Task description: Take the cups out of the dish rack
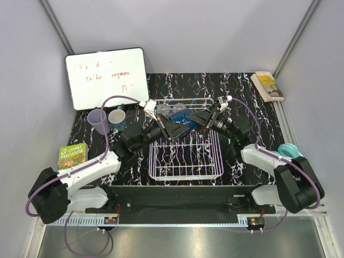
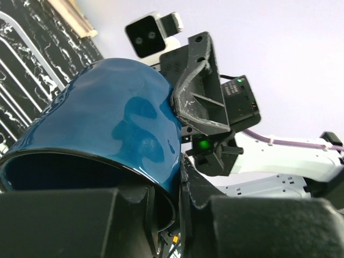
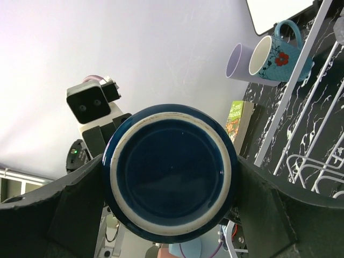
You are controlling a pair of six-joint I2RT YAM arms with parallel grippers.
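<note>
Marbled table [image 1: 242, 91] — dish rack [image 1: 186, 178], whiteboard [image 1: 107, 78], teal mug [image 1: 117, 119], tumbler [image 1: 98, 121]

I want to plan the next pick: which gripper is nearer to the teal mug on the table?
Left. The left gripper is at the dark blue mug on the side facing the teal mug; the right gripper holds its far side.

Five cups [image 1: 117, 119], one rack [image 1: 186, 178], two books [image 1: 73, 155]

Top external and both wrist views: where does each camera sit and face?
Top external: above, behind the bases, looking down on the dish rack; left arm and right arm show.
Left wrist: faces the dark blue mug from its rim; own fingers below.
Right wrist: faces its base, between own fingers.
Both wrists share the mug.
</note>
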